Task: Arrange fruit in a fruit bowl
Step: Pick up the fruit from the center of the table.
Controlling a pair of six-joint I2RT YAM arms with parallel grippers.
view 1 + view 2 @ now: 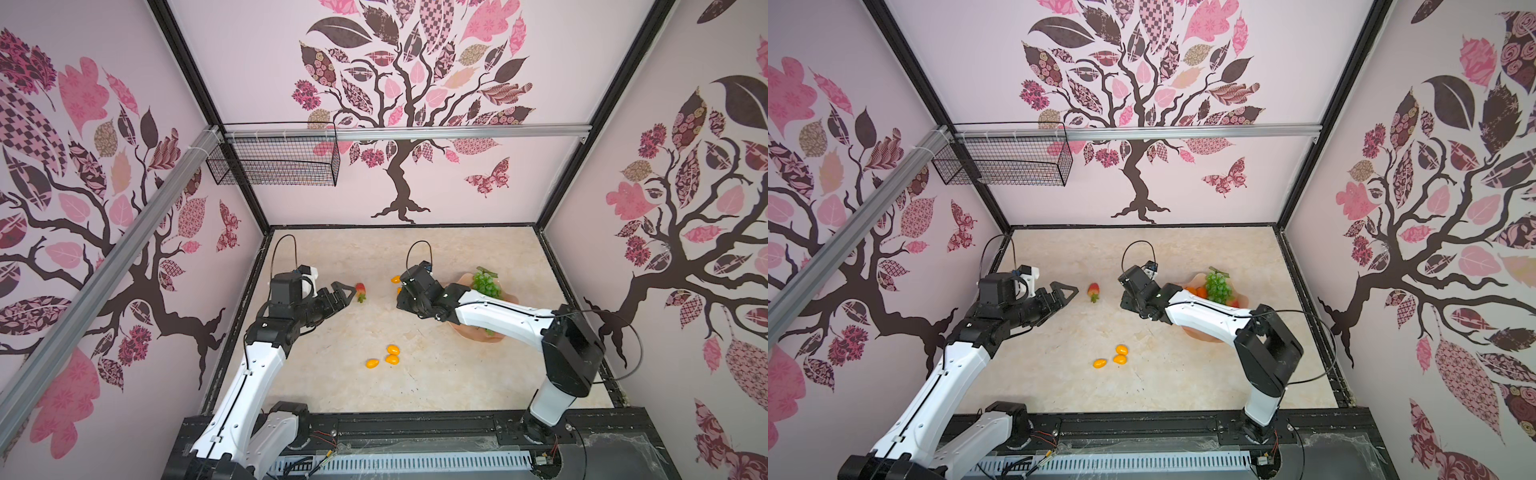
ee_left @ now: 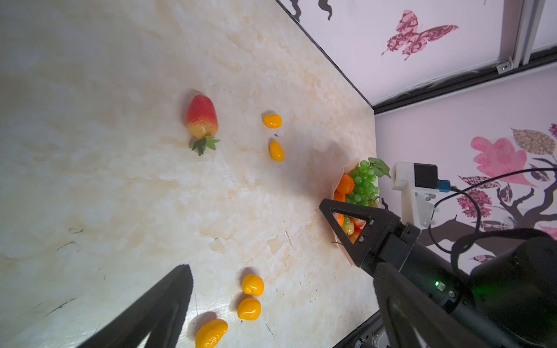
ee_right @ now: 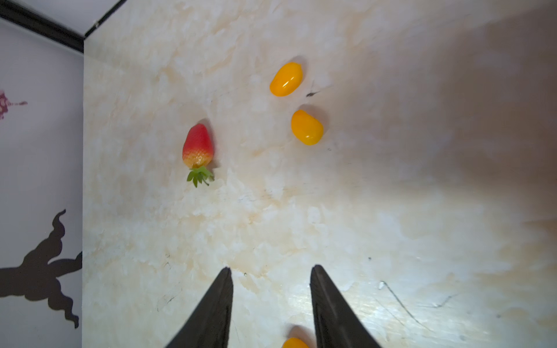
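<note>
Fruit: small glossy toys, judged light, stiff and slippery; pinch each across its narrow middle.

Loose on the surface (image 1: 415, 395): one strawberry (image 3: 197, 146) and five yellow-orange ovals (image 2: 252, 284), two just ahead of the right pincer (image 3: 271, 268) and three clustered well apart.

Fruit bowl (image 1: 467, 333), under the right arm: one grape bunch (image 1: 486, 284), at least two tangerines (image 2: 345, 183); rest hidden.

Both pincers released and empty; left pincer (image 1: 348, 298) just beside the strawberry.

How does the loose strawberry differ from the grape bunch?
The strawberry is red, the grape bunch green. The strawberry is one fruit; the grape bunch is a cluster. The strawberry lies on the table; the grape bunch sits in the fruit bowl. Both have green leaves.
</note>
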